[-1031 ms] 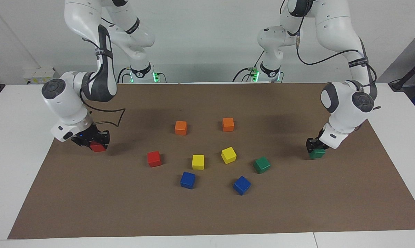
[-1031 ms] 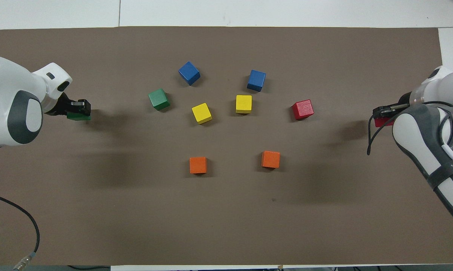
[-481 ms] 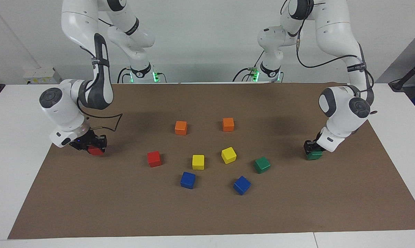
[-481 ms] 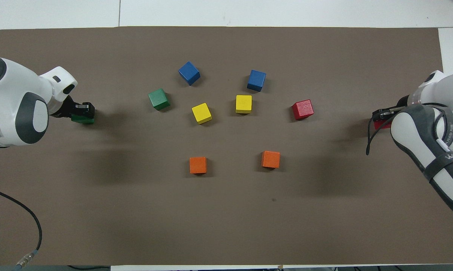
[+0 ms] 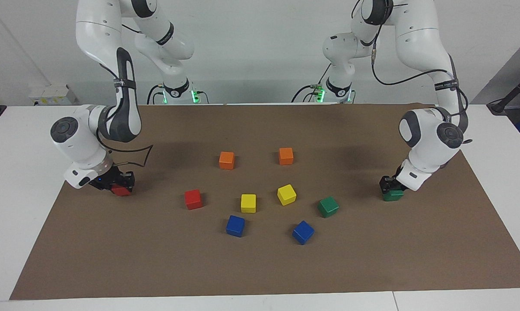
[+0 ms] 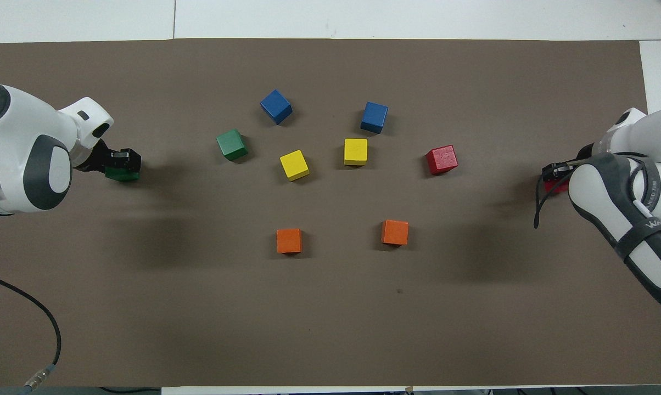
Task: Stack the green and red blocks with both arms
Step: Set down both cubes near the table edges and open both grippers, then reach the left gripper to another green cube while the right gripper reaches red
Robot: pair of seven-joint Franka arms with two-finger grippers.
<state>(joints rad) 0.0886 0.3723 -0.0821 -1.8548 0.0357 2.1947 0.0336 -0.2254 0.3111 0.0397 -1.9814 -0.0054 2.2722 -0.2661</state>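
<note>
Fingers of the right gripper (image 5: 121, 185) are clamped on the end red block (image 5: 122, 191), low at the brown mat (image 5: 260, 268) toward the right arm's end of the table. Whether the left gripper (image 5: 391, 188) grips or has let go cannot be told. It sits down on the end green block (image 5: 393, 195), which rests on the mat toward the left arm's end.

Room: plain pale wall (image 5: 260, 52). White table (image 5: 9, 172), with the mat covering most of it, flat and unwrinkled.

Middle of the mat, all well apart:
- Two orange blocks (image 5: 226, 160) lie nearest the robots.
- Two yellow blocks (image 5: 248, 203) lie farther out, between the loose red block (image 5: 193, 199) and the loose green block (image 5: 328, 206).
- Two blue blocks (image 5: 235, 226) lie farthest from the robots.

No block stands on another.
</note>
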